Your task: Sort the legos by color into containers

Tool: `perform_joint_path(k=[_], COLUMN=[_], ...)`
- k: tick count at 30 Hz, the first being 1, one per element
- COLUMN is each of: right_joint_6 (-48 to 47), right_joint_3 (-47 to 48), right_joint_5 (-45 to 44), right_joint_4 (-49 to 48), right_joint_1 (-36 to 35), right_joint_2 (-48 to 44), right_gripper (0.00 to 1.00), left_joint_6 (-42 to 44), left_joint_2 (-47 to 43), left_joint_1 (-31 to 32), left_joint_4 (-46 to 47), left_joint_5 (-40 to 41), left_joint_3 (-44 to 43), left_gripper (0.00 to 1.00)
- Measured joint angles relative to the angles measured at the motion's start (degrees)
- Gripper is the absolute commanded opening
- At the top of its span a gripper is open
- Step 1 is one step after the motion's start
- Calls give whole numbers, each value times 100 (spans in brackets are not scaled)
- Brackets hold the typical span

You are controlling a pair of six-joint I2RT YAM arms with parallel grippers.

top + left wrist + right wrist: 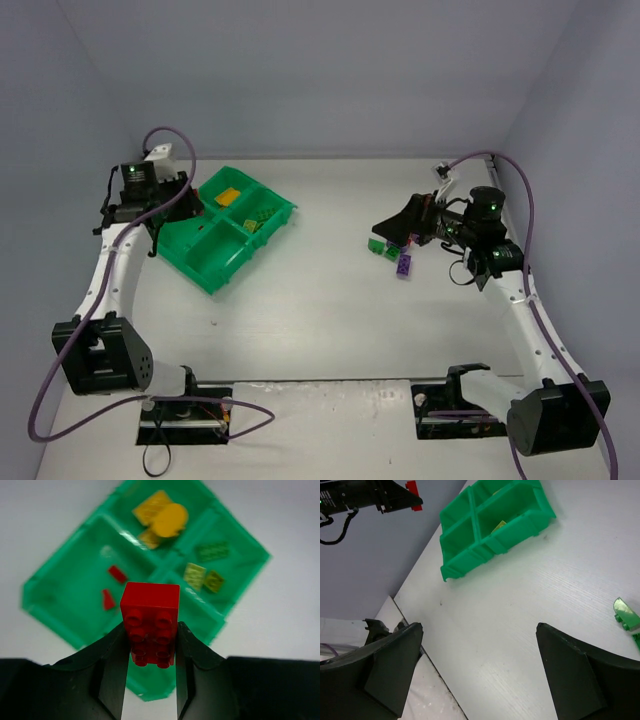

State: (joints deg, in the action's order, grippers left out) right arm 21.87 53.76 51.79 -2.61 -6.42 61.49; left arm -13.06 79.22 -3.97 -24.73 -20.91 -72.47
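Hovering over the tray [35,600], the left gripper [151,635] clamped a red brick [150,605] by its sides. Two small red pieces [117,573] lay in one tray compartment; the brick seemed to sit over that compartment's near wall, though blur hid its height. Release there risked a bounce into the neighbouring compartment. The right gripper [477,630] gaped empty, well right of the tray, near loose green bricks [376,244].

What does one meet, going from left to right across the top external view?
left arm's white link → green tray → two loose green legos → purple lego → right arm's white link
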Motion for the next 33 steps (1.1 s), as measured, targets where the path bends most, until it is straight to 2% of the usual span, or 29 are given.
perform_joint_path(k=[4,9,17,24,33], right_joint_6=[-2,-4,-2,-2,-2], right_joint_3=[-179,-258,-275,-275,-295], right_joint_5=[-2,-13,-87,-162,-197], right_joint_4=[48,68,72,79,98], right_joint_1=[0,0,0,0,0], right_joint_2=[7,4,2,0,-11], right_gripper=[93,93,93,93,93], left_joint_6=[120,291,433,444,444], left_joint_2=[450,1235,1985,2002,2004], left_joint_1=[-420,-511,-509,-509,-509], left_joint_4=[-326,-450,-562,-573,-584], left_joint_5=[929,1464,1687,1700,1692], left_joint_3=[-407,-1008,-1390,-1276,-1198], left_gripper=[0,0,1,1,8])
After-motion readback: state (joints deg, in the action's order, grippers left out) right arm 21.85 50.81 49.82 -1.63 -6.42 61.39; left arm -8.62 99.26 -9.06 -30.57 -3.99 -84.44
